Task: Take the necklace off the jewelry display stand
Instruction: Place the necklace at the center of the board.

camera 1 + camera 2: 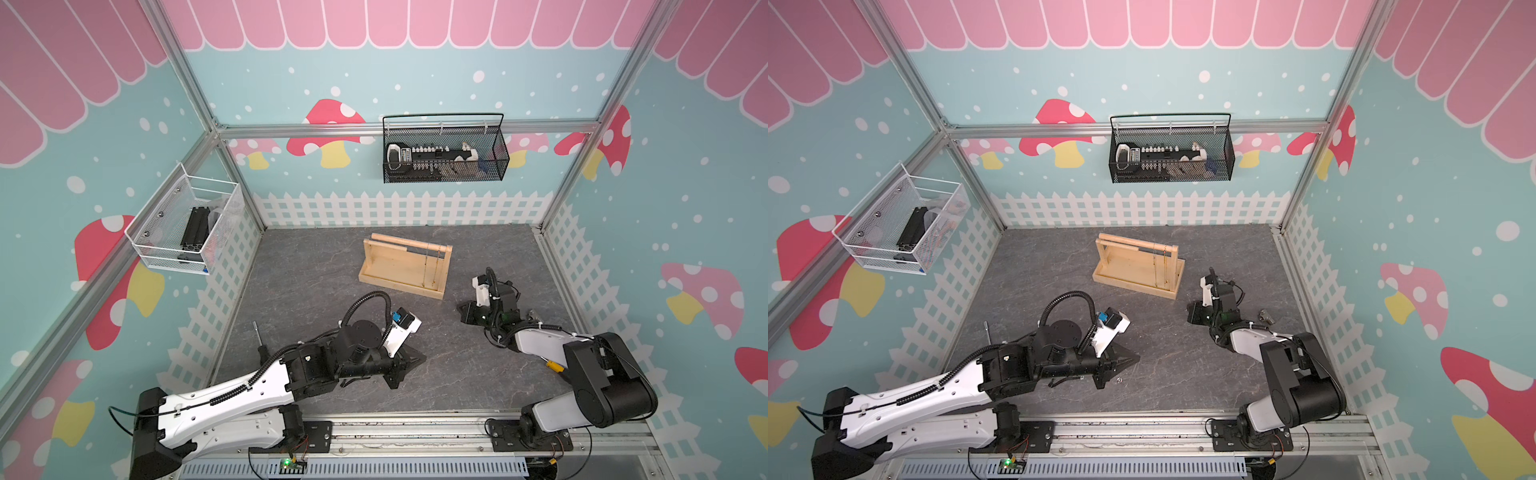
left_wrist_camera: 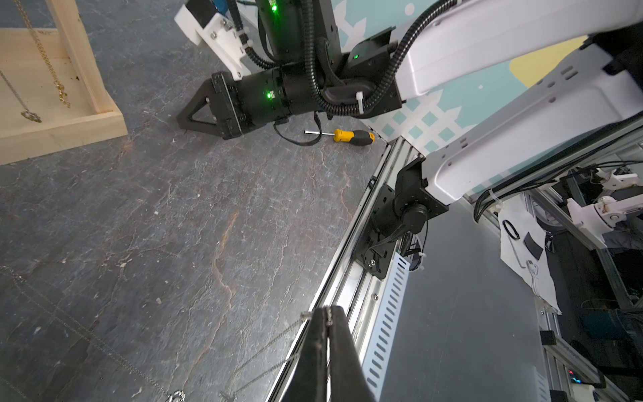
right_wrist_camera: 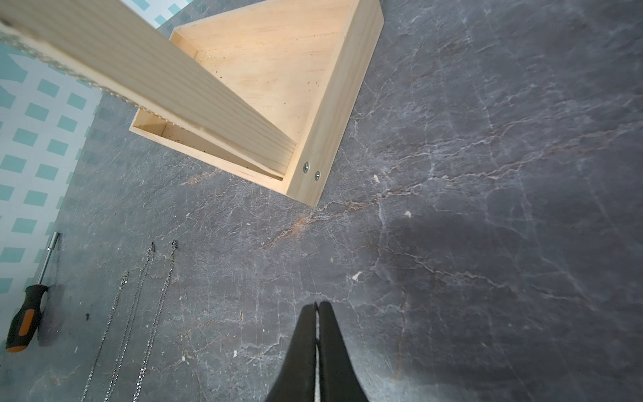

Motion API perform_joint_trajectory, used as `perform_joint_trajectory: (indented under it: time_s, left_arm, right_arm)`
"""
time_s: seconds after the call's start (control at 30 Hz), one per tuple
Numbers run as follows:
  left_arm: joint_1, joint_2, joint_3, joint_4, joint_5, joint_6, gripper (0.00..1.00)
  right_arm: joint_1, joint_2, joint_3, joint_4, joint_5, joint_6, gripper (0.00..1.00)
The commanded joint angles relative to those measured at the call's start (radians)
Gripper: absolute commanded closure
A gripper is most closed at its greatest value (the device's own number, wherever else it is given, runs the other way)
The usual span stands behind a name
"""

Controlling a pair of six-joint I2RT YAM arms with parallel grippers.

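Closest up, the left gripper (image 2: 327, 310) has its black fingers pressed together on a thin silver necklace (image 2: 305, 315). The chain is pinched at the very tips and its strands trail away toward the dark grey marbled tabletop (image 1: 311, 270), well clear of the rack. In a top view this gripper is raised well over the front middle of the table, apart from the jewelry display stand (image 1: 390, 266)

That pale wooden stand is toward the back middle of the table, its tray base flat on the surface. Two pieces hang from its dowels near its right end board: a gold necklace (image 2: 43, 52) and a finer chain ending in a small pendant (image 2: 30, 116) that lies on the tray

The right gripper (image 3: 317, 305) is also closed, fingertips meeting with nothing between them. It hovers over bare table near the stand's right front corner

Three more silver chains (image 3: 146, 313) lie stretched out side by side on the table, beside a black-and-orange screwdriver (image 3: 26, 315) near the left fence wall. A yellow-and-black screwdriver (image 2: 352, 136) lies under the right arm by the right wall. A black wire basket (image 1: 444, 174) hangs on the back wall and a white mesh basket (image 1: 166, 249) on the left wall
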Motion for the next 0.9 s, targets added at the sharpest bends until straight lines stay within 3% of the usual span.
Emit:
perform_joint_trajectory:
  time_s: [0.0,0.33,0.87]
  left_arm:
    - [-0.008,-0.023,-0.033,0.017,-0.021,-0.009,1.0]
    - [-0.007,-0.083,-0.133,0.029,-0.061,-0.033,1.0]
    - [-0.008,0.023,-0.165,0.134,-0.047,-0.031,1.0]
  right_arm:
    - [-0.005,0.011,-0.007,0.0,0.001,-0.009,0.92]
    - [-0.005,0.041,-0.002,0.015,-0.018,0.001,0.92]
    - [-0.005,0.064,0.0,0.03,-0.032,0.012,0.92]
